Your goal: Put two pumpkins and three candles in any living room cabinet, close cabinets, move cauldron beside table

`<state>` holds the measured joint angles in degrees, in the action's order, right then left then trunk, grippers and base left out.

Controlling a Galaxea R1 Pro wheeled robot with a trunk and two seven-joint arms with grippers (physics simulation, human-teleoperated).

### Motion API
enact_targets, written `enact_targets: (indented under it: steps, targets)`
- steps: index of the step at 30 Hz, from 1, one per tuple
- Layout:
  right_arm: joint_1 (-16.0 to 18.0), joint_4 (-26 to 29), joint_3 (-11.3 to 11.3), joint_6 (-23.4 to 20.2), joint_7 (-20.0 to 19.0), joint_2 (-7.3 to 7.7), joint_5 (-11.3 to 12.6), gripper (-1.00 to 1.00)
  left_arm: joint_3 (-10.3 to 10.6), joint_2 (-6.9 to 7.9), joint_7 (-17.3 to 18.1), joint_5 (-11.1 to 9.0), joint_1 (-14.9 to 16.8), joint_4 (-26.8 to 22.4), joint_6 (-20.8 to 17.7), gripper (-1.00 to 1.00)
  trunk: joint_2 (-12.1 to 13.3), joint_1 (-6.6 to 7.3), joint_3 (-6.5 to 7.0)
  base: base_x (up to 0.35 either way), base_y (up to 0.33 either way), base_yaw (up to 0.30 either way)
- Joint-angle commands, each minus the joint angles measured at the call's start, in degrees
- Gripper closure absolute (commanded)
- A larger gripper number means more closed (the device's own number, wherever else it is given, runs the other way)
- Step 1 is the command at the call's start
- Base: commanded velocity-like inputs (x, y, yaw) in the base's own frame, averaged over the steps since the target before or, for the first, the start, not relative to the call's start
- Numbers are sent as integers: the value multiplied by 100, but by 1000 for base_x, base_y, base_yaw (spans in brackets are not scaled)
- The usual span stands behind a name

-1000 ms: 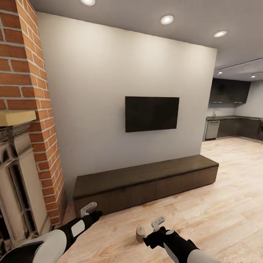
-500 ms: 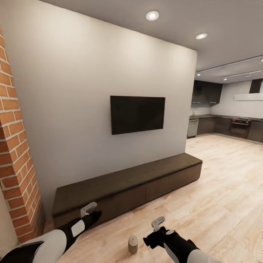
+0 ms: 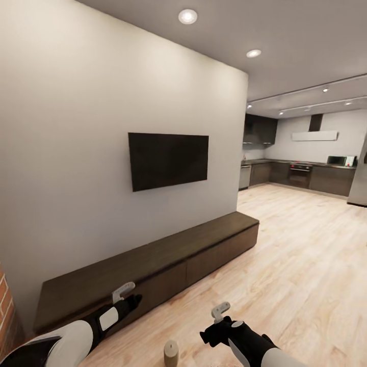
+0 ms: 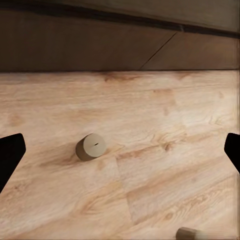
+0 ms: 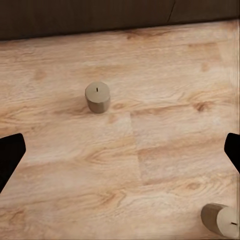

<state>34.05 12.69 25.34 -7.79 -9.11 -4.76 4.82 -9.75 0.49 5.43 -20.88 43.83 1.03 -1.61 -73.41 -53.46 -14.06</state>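
Pincers (image 3: 124,291) (image 3: 220,311) low over floorboards

Our head camera looked forward across the room at the long dark brown wooden cabinet (image 3: 153,265), our wrist cameras faced down, near, sharing the light wood plank floor (image 4: 150,165) and cabinet base.

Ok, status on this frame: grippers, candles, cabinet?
Left gripper and right gripper open, empty. One candle upright on floor between arms; second candle nearby. Cabinet doors shut. Nothing blocking.

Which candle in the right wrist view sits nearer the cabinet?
The whole candle, standing upright on the wood floor close to the dark cabinet. The other candle is cut off at the frame's corner, farther away.
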Motion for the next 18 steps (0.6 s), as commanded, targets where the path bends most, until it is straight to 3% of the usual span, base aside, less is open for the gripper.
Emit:
enact_targets:
  steps: [1, 7, 13, 18]
  targets:
    - [5, 5, 33, -30, -4, 1, 49, -100, -44, 4, 29, -21, 6, 11, -15, -100, -5, 0, -7, 13, 6, -296]
    - [5, 5, 33, -28, -27, 1, 53, -100, -46, 10, 29, -25, 4, 5, -22, -100, -5, 0, -7, -48, 117, -214]
    - [5, 5, 40, -13, -33, -7, 45, -100, -51, 13, 29, -30, 4, 3, -22, -100, -5, 0, -7, -56, 266, -33]
    - [5, 5, 40, -12, -30, -7, 45, -100, -52, 13, 29, -30, 4, 2, -23, -100, -5, 0, -7, 169, 263, -2]
